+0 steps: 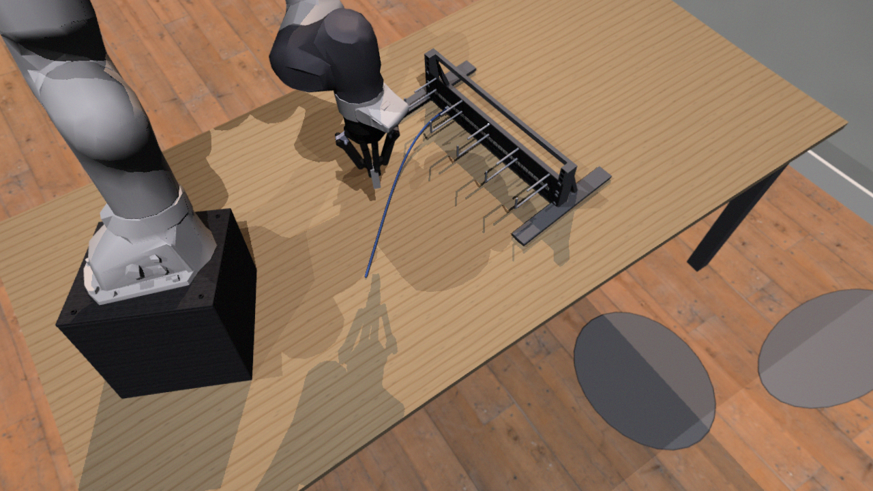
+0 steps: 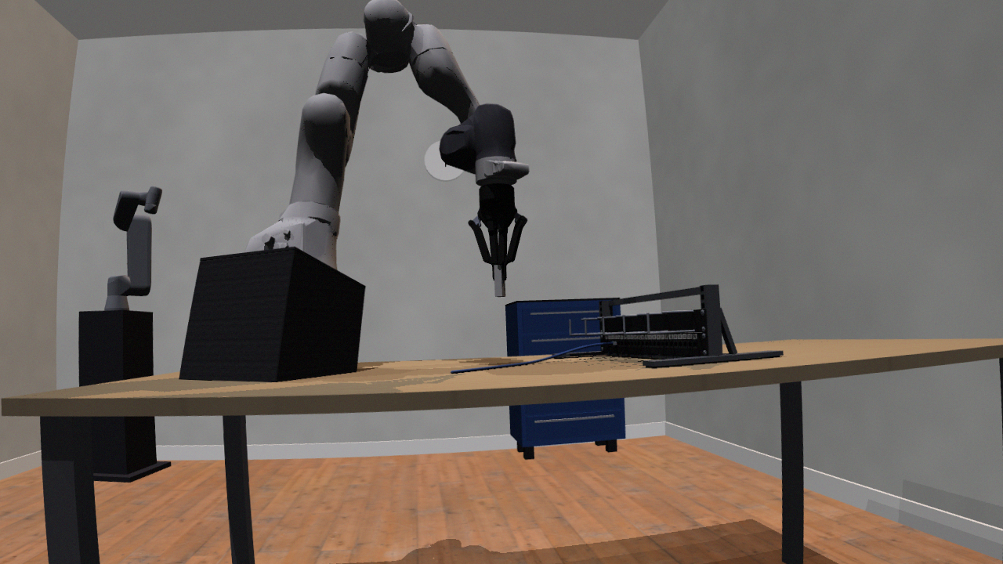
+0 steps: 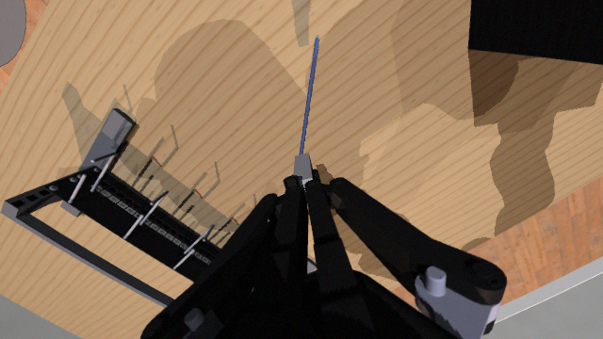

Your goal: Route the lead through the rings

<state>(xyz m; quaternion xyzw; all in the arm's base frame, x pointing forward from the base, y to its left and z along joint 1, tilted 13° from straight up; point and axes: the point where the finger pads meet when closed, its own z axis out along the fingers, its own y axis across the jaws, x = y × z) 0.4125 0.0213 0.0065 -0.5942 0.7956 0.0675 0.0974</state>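
Left to right in my top view, first comes one black pedestal point(image 1: 176, 354) point(image 2: 322, 329) point(image 3: 542, 28) carrying my one arm point(image 1: 140, 122) point(image 2: 322, 140), well apart from the rack point(image 1: 506, 112) point(image 2: 711, 319) point(image 3: 99, 260). Next, in front of the rack, my gripper point(image 1: 375, 181) point(image 2: 499, 290) point(image 3: 304, 165) has its two fingers closed together with nothing between them. Then one blue lead point(image 1: 388, 201) point(image 2: 501, 365) point(image 3: 308, 96) curves from the rack's front, toward its low-port end, out to a free end on the table point(image 1: 702, 116) point(image 2: 392, 403) point(image 3: 236, 80). I count five open rings on the rack, and two feet under it. From above, my fingertips look close to the lead; the exterior view has them well above it, and about level with the rack's top. That view alone gives me one blue cabinet point(image 2: 568, 426) beyond the rack.
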